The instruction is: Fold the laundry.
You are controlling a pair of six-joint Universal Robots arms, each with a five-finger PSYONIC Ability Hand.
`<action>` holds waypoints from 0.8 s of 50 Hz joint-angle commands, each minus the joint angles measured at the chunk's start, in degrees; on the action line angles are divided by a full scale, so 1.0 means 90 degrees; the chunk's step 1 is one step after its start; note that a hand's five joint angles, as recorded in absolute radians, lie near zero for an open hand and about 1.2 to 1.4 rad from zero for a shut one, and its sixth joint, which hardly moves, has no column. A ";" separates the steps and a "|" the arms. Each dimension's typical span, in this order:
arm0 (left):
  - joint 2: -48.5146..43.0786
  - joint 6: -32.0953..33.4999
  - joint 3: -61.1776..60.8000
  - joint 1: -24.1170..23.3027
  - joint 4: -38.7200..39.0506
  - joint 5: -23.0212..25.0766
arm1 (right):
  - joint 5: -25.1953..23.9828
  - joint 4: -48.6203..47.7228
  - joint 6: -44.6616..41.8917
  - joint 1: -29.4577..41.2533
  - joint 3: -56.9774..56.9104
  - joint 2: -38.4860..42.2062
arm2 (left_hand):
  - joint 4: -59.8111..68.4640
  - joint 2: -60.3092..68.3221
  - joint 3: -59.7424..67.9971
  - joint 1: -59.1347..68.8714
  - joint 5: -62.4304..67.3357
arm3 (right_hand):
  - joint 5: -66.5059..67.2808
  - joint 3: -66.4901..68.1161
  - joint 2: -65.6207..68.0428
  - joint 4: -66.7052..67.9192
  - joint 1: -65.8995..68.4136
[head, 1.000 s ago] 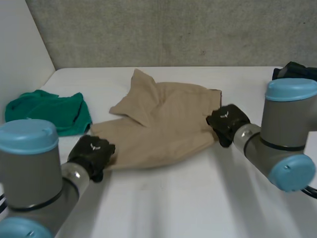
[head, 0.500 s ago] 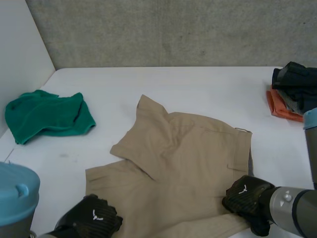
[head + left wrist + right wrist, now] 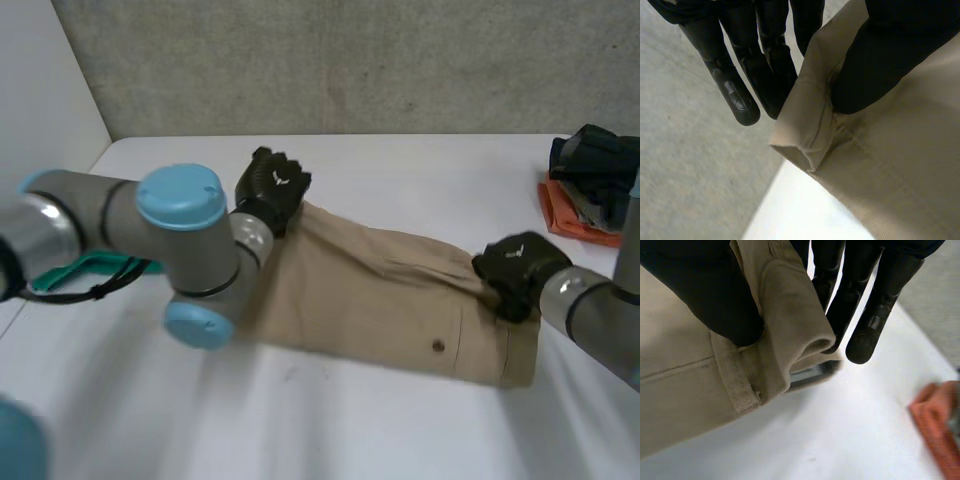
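Tan shorts lie stretched across the table between my two hands. My left hand holds their far left corner; in the left wrist view the thumb pinches the tan cloth against the fingers. My right hand grips the waistband end at the right; in the right wrist view its thumb presses the rolled hem against the fingers.
A green garment lies at the table's left, partly behind my left arm. At the right edge sits a pile of dark clothes on an orange cloth. A grey wall runs behind the table.
My left hand has moved away from the front of the table and my right hand to the right, carrying the shorts. The crumpled shorts are now pulled into a long flat band. My left arm has swung across the green garment.
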 commanded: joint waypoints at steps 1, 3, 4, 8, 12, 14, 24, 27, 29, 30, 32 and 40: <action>-0.1254 0.0184 0.1217 0.0030 0.0713 0.0350 | 0.0465 -0.1000 0.0013 0.0018 -0.0731 0.0992 | 0.1235 0.1250 0.1278 0.1520 0.1561 | 0.1497 0.1333 0.1361 0.1205 0.2336; -0.1508 0.0184 0.1510 0.0049 0.0733 0.0331 | 0.0582 -0.1214 0.0023 0.0037 -0.1004 0.1333 | 0.1235 0.1250 0.1278 0.1520 0.1561 | 0.1497 0.1333 0.1361 0.1205 0.2336; -0.1713 0.0194 0.1753 0.0069 0.0743 0.0331 | 0.0612 -0.1283 0.0013 0.0047 -0.1083 0.1441 | 0.1235 0.1250 0.1278 0.1520 0.1561 | 0.1497 0.1333 0.1361 0.1205 0.2336; -0.2172 0.0194 0.2262 0.0176 0.0762 0.0321 | 0.0690 -0.1722 -0.0016 0.0261 -0.1435 0.1881 | 0.1235 0.1250 0.1278 0.1520 0.1561 | 0.1497 0.1333 0.1361 0.1205 0.2336; -0.2456 0.0194 0.2575 0.0313 0.0772 0.0234 | 0.0681 -0.2094 -0.0065 0.0320 -0.1630 0.2204 | 0.1235 0.1250 0.1278 0.1520 0.1561 | 0.1497 0.1333 0.1361 0.1205 0.2336; -0.2515 0.0194 0.2634 0.0323 0.0772 0.0214 | 0.0671 -0.2240 -0.0084 0.0320 -0.1650 0.2292 | 0.1235 0.1250 0.1278 0.1520 0.1561 | 0.1497 0.1333 0.1361 0.1205 0.2336; -0.2525 0.0194 0.2605 0.0342 0.1542 0.0204 | 0.0739 -0.3519 -0.0065 0.0330 -0.1796 0.2536 | -0.6524 -0.6510 -0.6482 -0.6240 -0.6198 | -0.6281 -0.6445 -0.6417 -0.6572 -0.5442; -0.2419 0.0184 0.2498 0.0313 0.1719 0.0224 | 0.0875 -0.3764 -0.0016 0.0320 -0.1797 0.2468 | -0.6444 -0.6429 -0.6401 -0.6159 -0.6118 | -0.6281 -0.6445 -0.6417 -0.6572 -0.5442; -0.2253 0.0155 0.2401 0.0303 0.1739 0.0194 | 0.0973 -0.3755 0.0023 0.0320 -0.1748 0.2390 | -0.6444 -0.6430 -0.6402 -0.6159 -0.6118 | -0.6281 -0.6445 -0.6417 -0.6572 -0.5442; -0.2146 0.0155 0.2323 0.0284 0.1729 0.0185 | 0.1041 -0.3755 0.0062 0.0330 -0.1641 0.2254 | -0.6444 -0.6430 -0.6402 -0.6159 -0.6118 | -0.6281 -0.6445 -0.6417 -0.6572 -0.5442; -0.1765 0.0116 0.1943 0.0264 0.1729 0.0184 | 0.1052 -0.3745 0.0111 0.0330 -0.1485 0.2020 | -0.6463 -0.6448 -0.6420 -0.6178 -0.6137 | -0.6281 -0.6445 -0.6417 -0.6572 -0.5442; -0.0212 0.0048 0.0078 0.0225 0.1710 0.0194 | 0.1052 -0.2283 0.0861 0.0272 -0.0703 0.0428 | -0.6463 -0.6448 -0.6420 -0.6178 -0.6137 | -0.6281 -0.6445 -0.6417 -0.6572 -0.5442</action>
